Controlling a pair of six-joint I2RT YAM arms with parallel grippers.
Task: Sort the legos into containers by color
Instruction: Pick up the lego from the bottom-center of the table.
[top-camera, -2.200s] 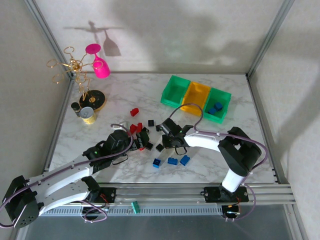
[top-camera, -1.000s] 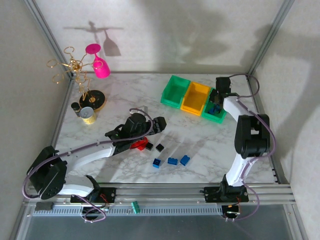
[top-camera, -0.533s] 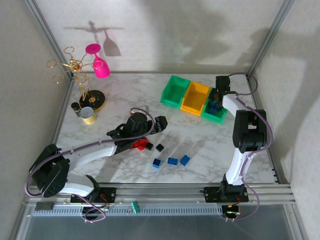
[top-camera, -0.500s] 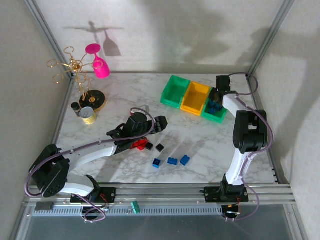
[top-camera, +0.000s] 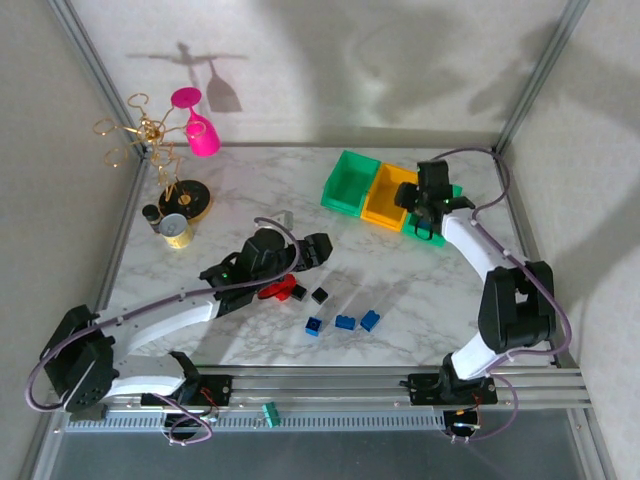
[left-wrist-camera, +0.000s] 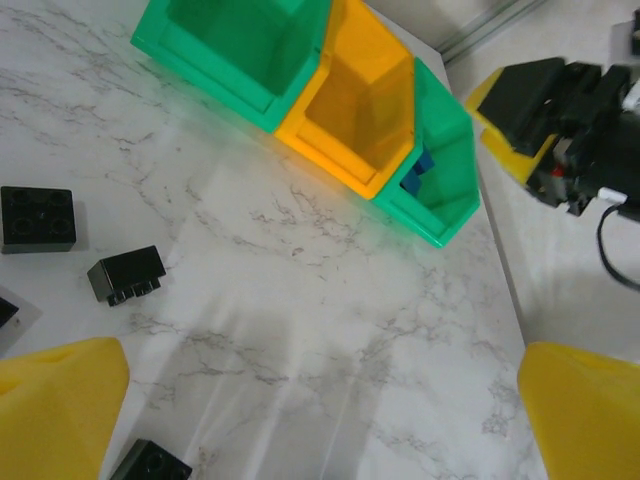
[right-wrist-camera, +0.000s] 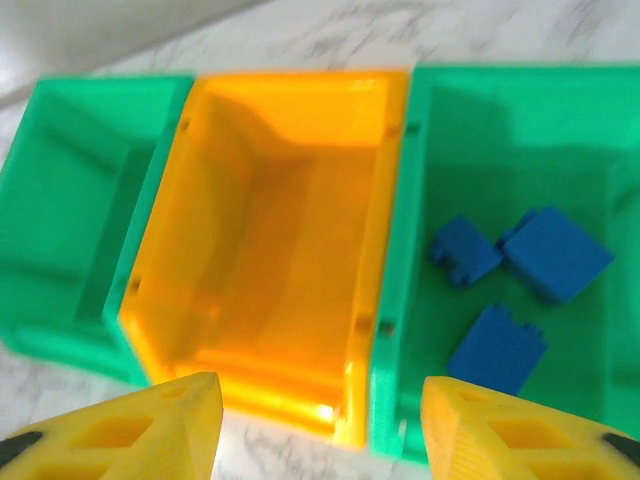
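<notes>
Three joined bins stand at the back right: green (top-camera: 350, 182), yellow (top-camera: 390, 195), green (top-camera: 445, 225). My right gripper (top-camera: 424, 212) hovers open and empty over the front of the yellow bin (right-wrist-camera: 270, 230) and the right green bin (right-wrist-camera: 560, 150). That green bin holds three blue bricks (right-wrist-camera: 497, 348). My left gripper (top-camera: 312, 250) is open and empty above bare marble, with its yellow fingers (left-wrist-camera: 55, 410) wide apart. Black bricks (left-wrist-camera: 126, 274) lie to its left. Red bricks (top-camera: 272, 291), black bricks (top-camera: 319, 295) and three blue bricks (top-camera: 345, 322) lie mid-table.
A small round tin (top-camera: 177, 230), a gold wire stand (top-camera: 150, 140) and a pink glass (top-camera: 197, 125) stand at the back left. Metal frame posts line both sides. A small green piece (top-camera: 270, 413) sits on the front rail.
The right arm swung from the brick pile to the right green bin, then shifted slightly left toward the yellow one. The left gripper moved right, off the pile.
</notes>
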